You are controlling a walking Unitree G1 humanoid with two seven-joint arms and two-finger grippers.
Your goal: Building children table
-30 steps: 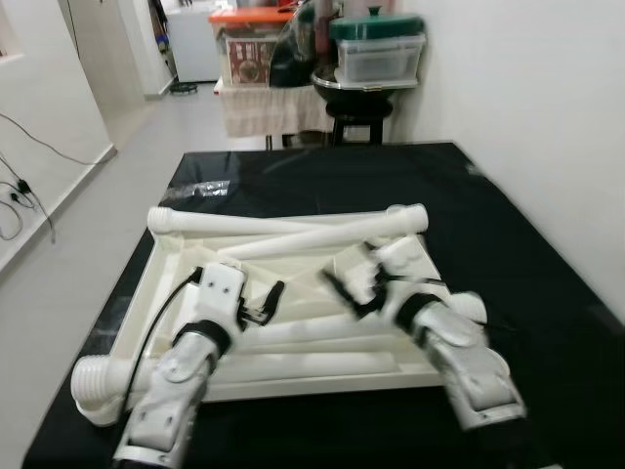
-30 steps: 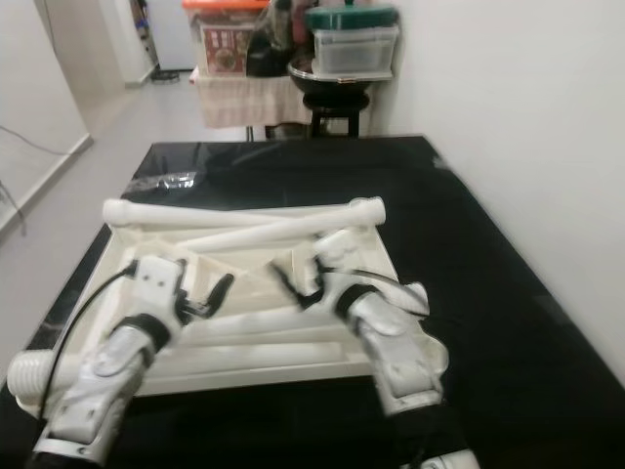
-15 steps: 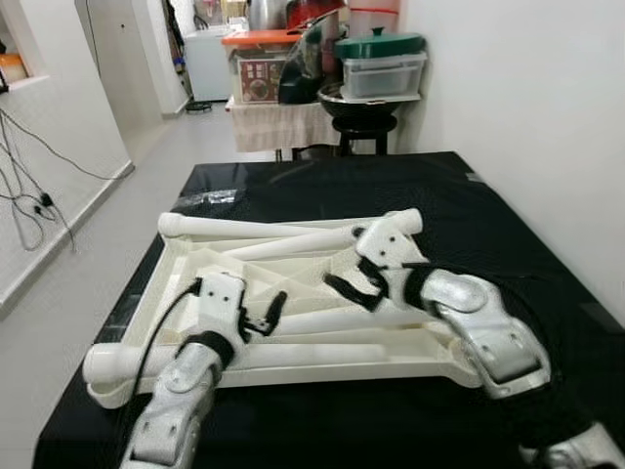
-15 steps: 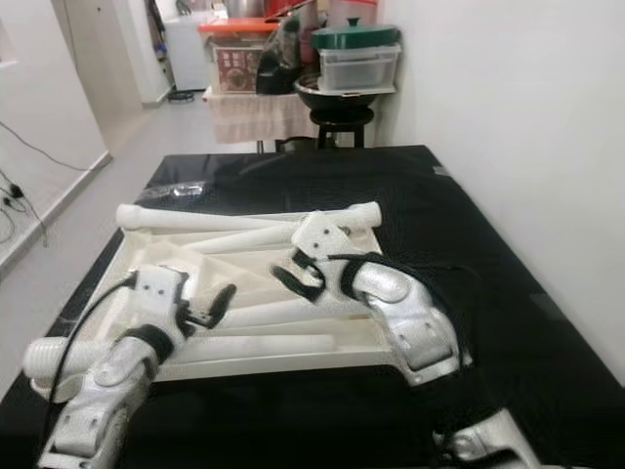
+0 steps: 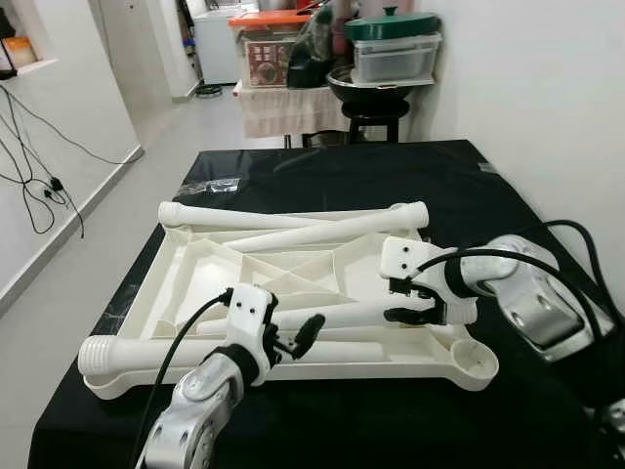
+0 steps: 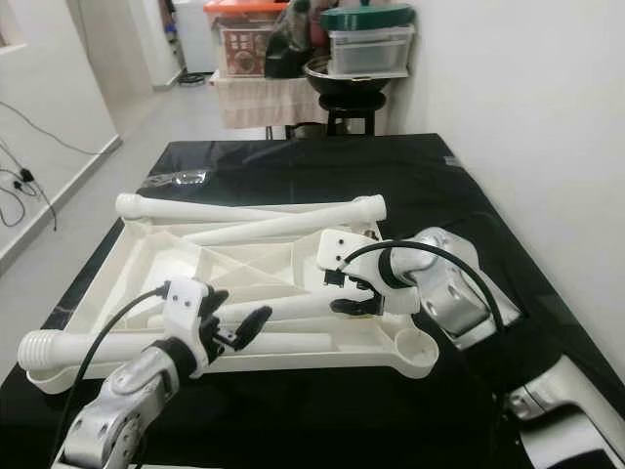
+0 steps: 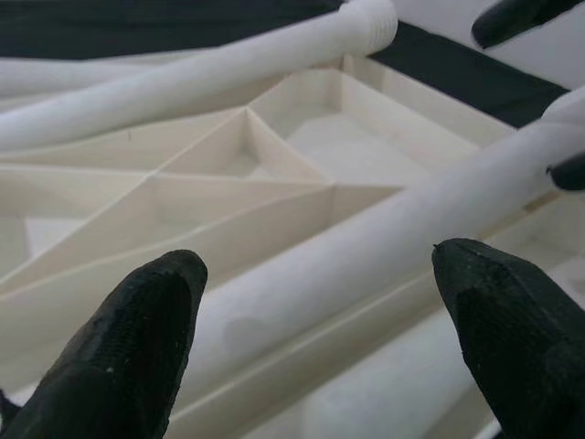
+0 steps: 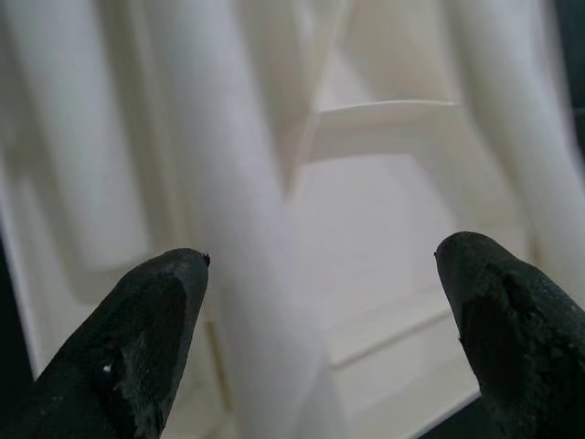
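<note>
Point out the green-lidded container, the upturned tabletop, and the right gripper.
green-lidded container (image 5: pixel 395 57), left eye view, clear side wall
upturned tabletop (image 5: pixel 208 280), left eye view, ribbed underside
right gripper (image 5: pixel 405 300), left eye view, between fingertips

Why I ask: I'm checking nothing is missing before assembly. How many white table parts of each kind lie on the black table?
Legs: 4
Upside-down tabletop: 1
Total: 5

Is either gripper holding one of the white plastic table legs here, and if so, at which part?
Nothing is held. Both the left gripper and right gripper hover open over a white plastic table leg lying on the upturned white tabletop.
</note>
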